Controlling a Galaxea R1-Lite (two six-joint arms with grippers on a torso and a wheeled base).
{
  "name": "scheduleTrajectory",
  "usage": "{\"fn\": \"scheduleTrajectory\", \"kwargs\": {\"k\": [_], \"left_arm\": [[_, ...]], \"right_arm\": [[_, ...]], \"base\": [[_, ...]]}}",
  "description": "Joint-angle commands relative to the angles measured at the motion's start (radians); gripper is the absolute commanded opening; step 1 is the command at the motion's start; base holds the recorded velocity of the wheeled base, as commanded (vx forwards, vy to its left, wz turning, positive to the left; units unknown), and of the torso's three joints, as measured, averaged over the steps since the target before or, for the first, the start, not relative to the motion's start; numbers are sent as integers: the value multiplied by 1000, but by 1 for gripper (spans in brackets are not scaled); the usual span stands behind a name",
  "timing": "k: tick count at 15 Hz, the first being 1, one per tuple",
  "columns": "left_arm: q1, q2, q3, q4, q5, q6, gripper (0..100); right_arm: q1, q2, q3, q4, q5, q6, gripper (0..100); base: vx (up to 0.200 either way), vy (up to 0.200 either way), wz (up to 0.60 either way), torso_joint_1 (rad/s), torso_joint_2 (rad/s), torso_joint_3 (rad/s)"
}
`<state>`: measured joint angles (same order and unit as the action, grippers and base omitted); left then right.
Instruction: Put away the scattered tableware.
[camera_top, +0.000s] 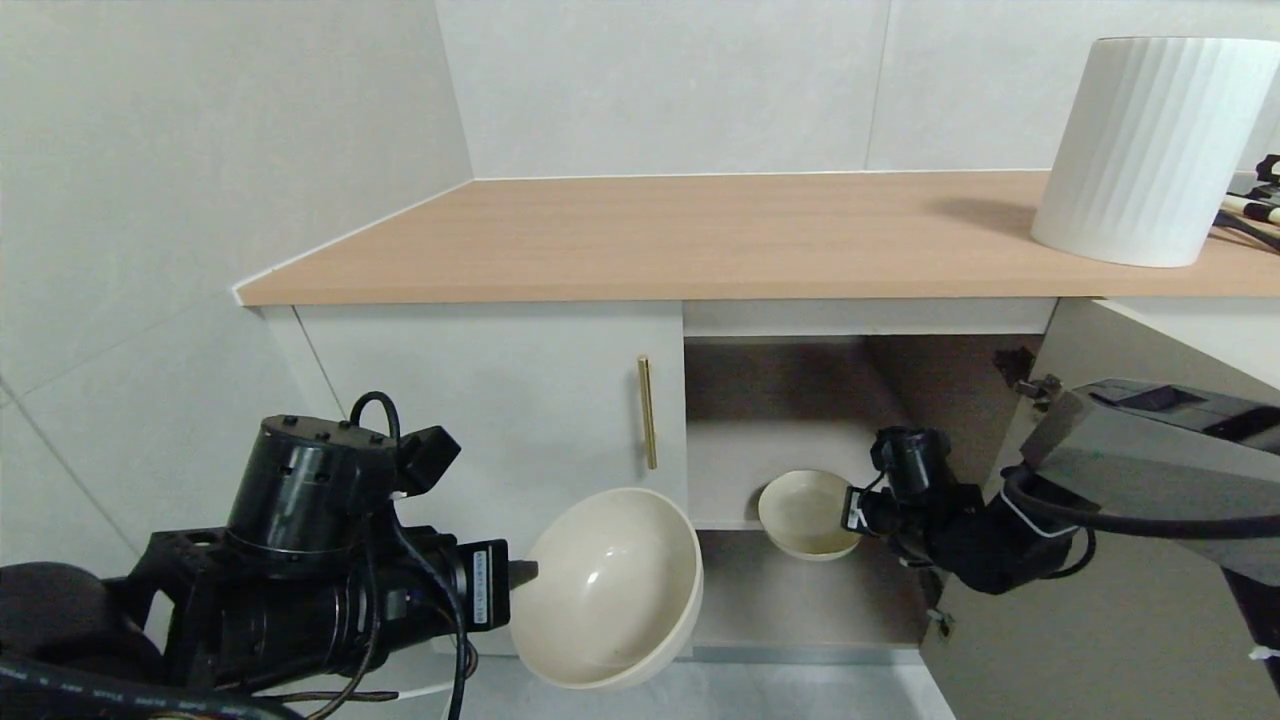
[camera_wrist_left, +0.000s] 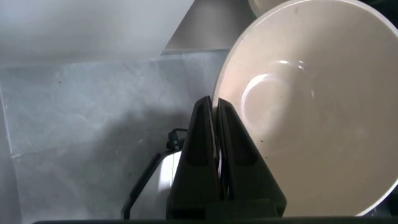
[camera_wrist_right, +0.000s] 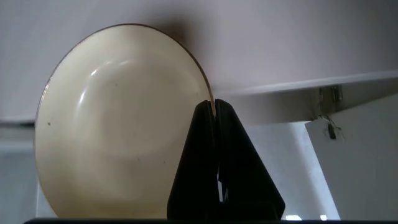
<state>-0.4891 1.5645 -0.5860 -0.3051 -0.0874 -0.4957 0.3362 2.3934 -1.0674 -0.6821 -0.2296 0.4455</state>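
Note:
My left gripper (camera_top: 522, 572) is shut on the rim of a large cream bowl (camera_top: 610, 590), held tilted in the air in front of the closed cabinet door. The left wrist view has that gripper (camera_wrist_left: 216, 112) pinching the large bowl (camera_wrist_left: 305, 112) at its edge. My right gripper (camera_top: 852, 508) is shut on the rim of a smaller cream bowl (camera_top: 805, 512), which is held at the front edge of the open cabinet's middle shelf. Up close, the small bowl (camera_wrist_right: 118, 118) sits in my right gripper (camera_wrist_right: 214, 109), clamped at its rim.
The closed left cabinet door (camera_top: 500, 400) has a brass handle (camera_top: 646, 412). The open right door (camera_top: 1130, 560) swings out on the right. A wooden countertop (camera_top: 700, 235) carries a ribbed white container (camera_top: 1150, 150) and some utensils (camera_top: 1255, 205) at far right.

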Motion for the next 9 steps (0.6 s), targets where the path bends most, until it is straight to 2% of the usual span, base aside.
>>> {"fn": "scheduleTrajectory", "kwargs": {"k": [1,4,7,9], "left_arm": [[0,0,-2,-2,0,0,0],[0,0,-2,-2,2,0,0],[0,0,-2,-2,0,0,0],[0,-1,-2,-2,2,0,0]], "right_arm": [[-19,70,-100,49,-4,18,0],[-20,135,-226,95,-80,36,0],[-32,144,-266,102,-82,39,0],[-43,176,-338,144,-85,41,0]], "base": [[0,0,0,0,0,0],[0,0,0,0,0,0],[0,0,0,0,0,0],[0,0,0,0,0,0]]}}
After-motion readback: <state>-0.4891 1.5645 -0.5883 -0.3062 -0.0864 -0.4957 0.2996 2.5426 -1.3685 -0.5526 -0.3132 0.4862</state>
